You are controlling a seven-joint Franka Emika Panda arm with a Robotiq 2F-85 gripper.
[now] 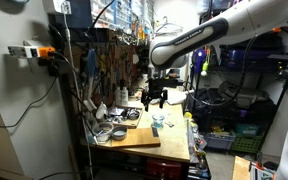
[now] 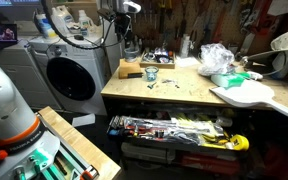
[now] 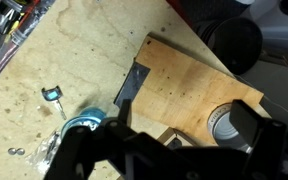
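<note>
The gripper (image 1: 154,98) hangs pointing straight down with its jaws spread wide, its dark fingers (image 3: 82,152) showing along the bottom of the wrist view, while the arm (image 1: 196,38) stretches nearly level above it and bends down at the wrist (image 1: 161,70).

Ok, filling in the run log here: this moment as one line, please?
pincer: open, empty | position: hovering above bench, small jar below | nearby: plywood board

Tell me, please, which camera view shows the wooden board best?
The wrist view: the wooden board fills much of the frame, grain visible. In both exterior views it is only small and distant.
</note>
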